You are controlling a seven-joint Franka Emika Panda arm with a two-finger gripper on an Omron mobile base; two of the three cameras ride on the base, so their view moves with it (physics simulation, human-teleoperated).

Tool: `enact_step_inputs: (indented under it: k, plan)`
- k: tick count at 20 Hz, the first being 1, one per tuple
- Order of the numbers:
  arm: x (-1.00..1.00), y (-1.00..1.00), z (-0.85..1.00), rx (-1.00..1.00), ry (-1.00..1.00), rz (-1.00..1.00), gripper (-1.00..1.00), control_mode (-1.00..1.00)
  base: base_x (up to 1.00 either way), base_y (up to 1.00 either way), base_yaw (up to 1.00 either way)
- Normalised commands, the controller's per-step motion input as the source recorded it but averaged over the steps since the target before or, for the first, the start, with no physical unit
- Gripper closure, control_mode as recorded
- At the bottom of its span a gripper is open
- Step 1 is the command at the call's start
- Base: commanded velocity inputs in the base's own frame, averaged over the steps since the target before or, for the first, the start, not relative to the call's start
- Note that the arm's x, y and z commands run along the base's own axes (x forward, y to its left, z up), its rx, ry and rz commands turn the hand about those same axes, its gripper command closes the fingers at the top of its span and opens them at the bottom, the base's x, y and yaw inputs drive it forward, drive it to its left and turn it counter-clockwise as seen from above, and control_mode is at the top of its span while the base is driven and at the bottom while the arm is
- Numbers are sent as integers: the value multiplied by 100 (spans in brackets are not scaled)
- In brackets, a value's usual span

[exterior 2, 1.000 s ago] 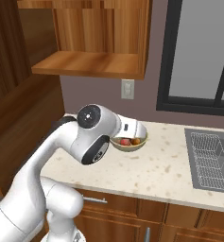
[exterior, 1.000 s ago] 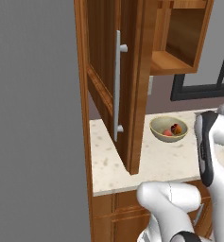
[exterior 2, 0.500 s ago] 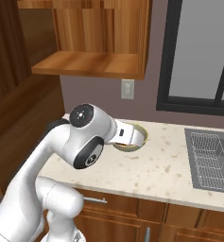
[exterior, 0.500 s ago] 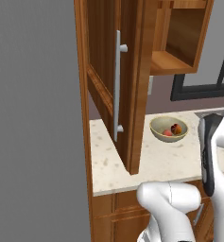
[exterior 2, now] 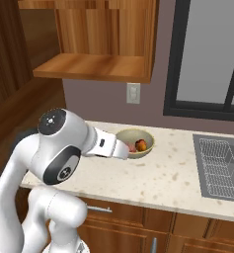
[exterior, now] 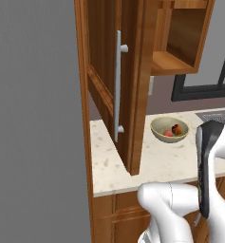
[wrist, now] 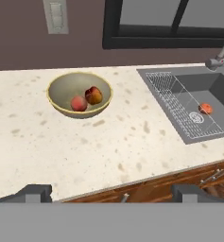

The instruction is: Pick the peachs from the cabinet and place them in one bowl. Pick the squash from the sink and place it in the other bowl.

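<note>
Two orange-red peachs (wrist: pixel 78 103) (wrist: pixel 94 95) lie together in the pale tan bowl (wrist: pixel 61 90) on the counter, also seen as the bowl (exterior: pixel 161 124) and the bowl (exterior 2: pixel 147 136). The squash (wrist: pixel 205 108) lies low in the dark grey sink (wrist: pixel 203 87), on the wire rack (wrist: pixel 177 101). My gripper (wrist: pixel 112 193) hangs open over the counter's front edge, well back from bowl and sink, with nothing between its fingertips (wrist: pixel 35 193). The cabinet (exterior: pixel 178 33) stands open, its door (exterior: pixel 102 71) swung out. The other bowl is out of view.
The open door and its grey bar handle (exterior: pixel 117 85) jut over the counter's left end. A curved tap (wrist: pixel 219 59) stands behind the sink. A window (exterior 2: pixel 207 54) and a wall socket (exterior 2: pixel 133 93) are on the back wall. Wooden drawers (exterior 2: pixel 138 227) run below the counter.
My arm has swung leftward in the right base view, uncovering more of the tan bowl that its gripper partly hid. The bowl, peachs and cabinet door have stayed put. The jaws stay open.
</note>
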Motion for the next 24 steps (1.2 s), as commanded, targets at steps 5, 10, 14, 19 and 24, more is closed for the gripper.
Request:
enact_step_inputs:
  k: [5, 10, 14, 19, 24]
  plan:
    - [-46, 65, 1, 1, -2, 1, -100, -100, 0, 0, 0]
    - [-4, 41, 9, 10, -5, 3, -100, -100, 0, 0, 0]
    - [0, 9, 1, 4, 1, 3, -100, -100, 0, 0, 0]
    - [0, 0, 0, 0, 0, 0, -100, -100, 0, 0, 0]
    - [0, 0, 0, 0, 0, 0, -100, 100, 0, 0, 0]
